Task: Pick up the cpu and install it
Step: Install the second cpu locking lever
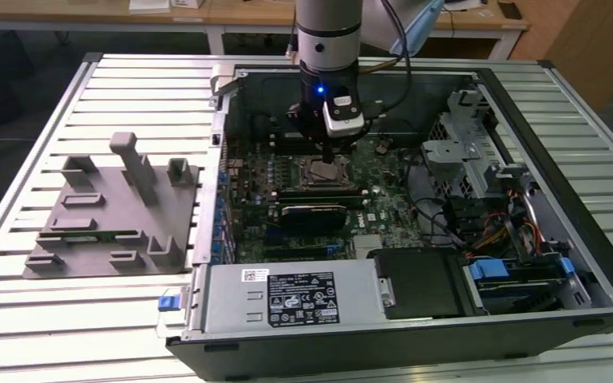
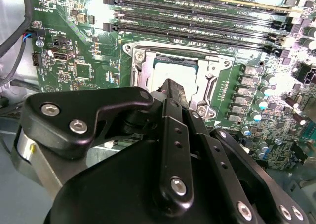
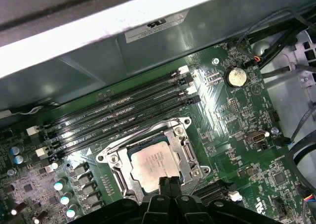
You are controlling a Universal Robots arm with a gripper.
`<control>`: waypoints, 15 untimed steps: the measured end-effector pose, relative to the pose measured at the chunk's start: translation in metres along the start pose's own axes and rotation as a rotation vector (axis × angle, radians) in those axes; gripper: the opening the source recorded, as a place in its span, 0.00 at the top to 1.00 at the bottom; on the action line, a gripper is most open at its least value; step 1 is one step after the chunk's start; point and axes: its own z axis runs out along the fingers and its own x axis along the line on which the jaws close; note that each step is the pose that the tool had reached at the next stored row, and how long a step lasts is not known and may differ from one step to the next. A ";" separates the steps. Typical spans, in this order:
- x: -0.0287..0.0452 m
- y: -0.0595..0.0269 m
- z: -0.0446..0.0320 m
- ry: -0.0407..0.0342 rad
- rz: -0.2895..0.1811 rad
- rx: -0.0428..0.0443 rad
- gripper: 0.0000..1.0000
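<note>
**Gripper over the seated cpu**

Your gripper (image 3: 169,180) hangs directly above the cpu (image 3: 154,165), its fingers (image 2: 174,93) drawn close together; you cannot tell whether they touch the chip. The cpu lies flat inside the socket frame (image 3: 183,144) on the motherboard (image 3: 237,130), silvery top up. Its faint printed lines are too small to read.

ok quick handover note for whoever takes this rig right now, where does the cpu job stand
Gripper: low over the socket frame inside the open computer case; the jaws are shut.
Cpu: lying flat inside the socket frame on the motherboard, gripper tip right at its edge.
Done: cpu is off the grey tray and sits in the socket.
Left: can't see that the frame is closed or latched over it; check seating.
</note>
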 end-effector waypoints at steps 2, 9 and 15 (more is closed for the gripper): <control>0.0000 0.0000 0.0000 0.0000 0.000 0.0000 0.89; -0.0005 0.0000 -0.0047 0.0000 0.000 0.0001 0.89; -0.0016 -0.0001 -0.0158 0.0000 0.000 0.0000 0.89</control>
